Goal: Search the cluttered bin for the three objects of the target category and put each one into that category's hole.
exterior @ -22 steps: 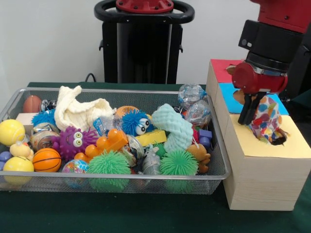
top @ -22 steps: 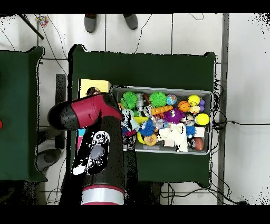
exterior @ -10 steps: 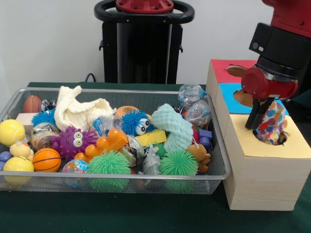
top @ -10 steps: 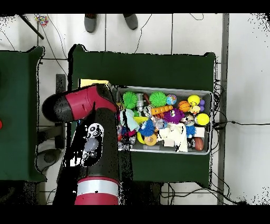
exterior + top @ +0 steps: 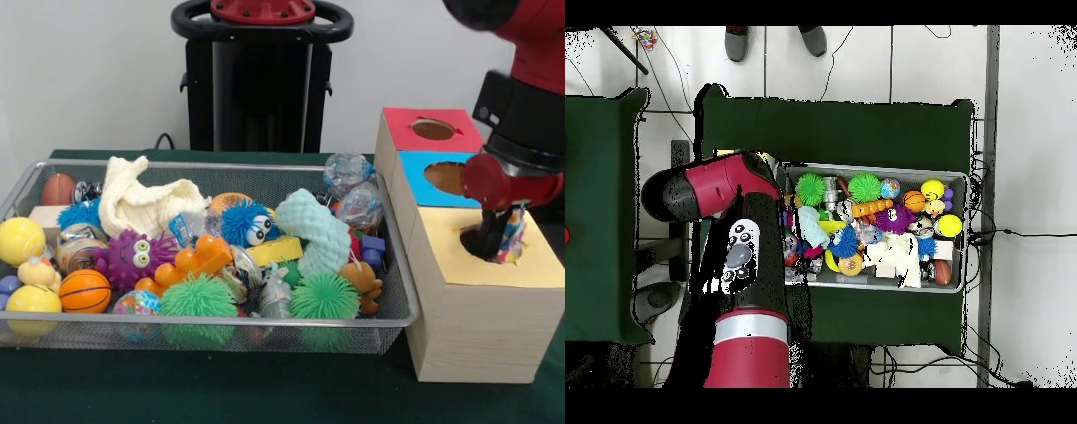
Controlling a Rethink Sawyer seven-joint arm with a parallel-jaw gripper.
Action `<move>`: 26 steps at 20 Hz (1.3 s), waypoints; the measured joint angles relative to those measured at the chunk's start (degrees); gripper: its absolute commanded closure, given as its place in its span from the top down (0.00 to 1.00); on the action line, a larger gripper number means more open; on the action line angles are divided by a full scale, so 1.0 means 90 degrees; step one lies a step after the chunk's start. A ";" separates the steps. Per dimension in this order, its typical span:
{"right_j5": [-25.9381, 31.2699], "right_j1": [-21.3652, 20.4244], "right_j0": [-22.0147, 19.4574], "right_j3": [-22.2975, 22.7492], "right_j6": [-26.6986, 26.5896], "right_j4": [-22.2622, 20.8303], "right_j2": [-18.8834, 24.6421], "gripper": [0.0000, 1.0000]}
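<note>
One multicoloured spotted toy (image 5: pixel 509 240) stands roughly upright in the hole of the yellow panel (image 5: pixel 490 261), the nearest of three coloured panels on top of the wooden box (image 5: pixel 472 327); its long axis runs vertically and its lower end is sunk out of sight. The gripper (image 5: pixel 494 238) is pressed against the toy at the hole, but whether it grips or has let go cannot be told. Behind the yellow panel lie the blue panel (image 5: pixel 413 181) and the red panel (image 5: pixel 402 126), each with an uncovered hole. Beside the box sits the wire mesh bin (image 5: pixel 212 331), crowded with toys, on a dark green table (image 5: pixel 221 389). Beyond stands a white wall (image 5: pixel 88 71).
</note>
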 measured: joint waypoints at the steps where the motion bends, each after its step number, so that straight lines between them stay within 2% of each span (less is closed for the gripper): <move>1: -0.0002 0.0039 -0.0007 -0.0008 0.0000 -0.0001 0.0035 0.00; 8: -0.0020 0.0192 -0.0083 -0.0079 0.0000 -0.0004 0.0141 0.00; 20: -0.0222 0.0090 -0.0144 0.0113 0.0000 -0.0005 0.0186 0.00; 26: -0.0224 0.0107 -0.0323 0.0150 0.0000 -0.0003 0.0392 0.00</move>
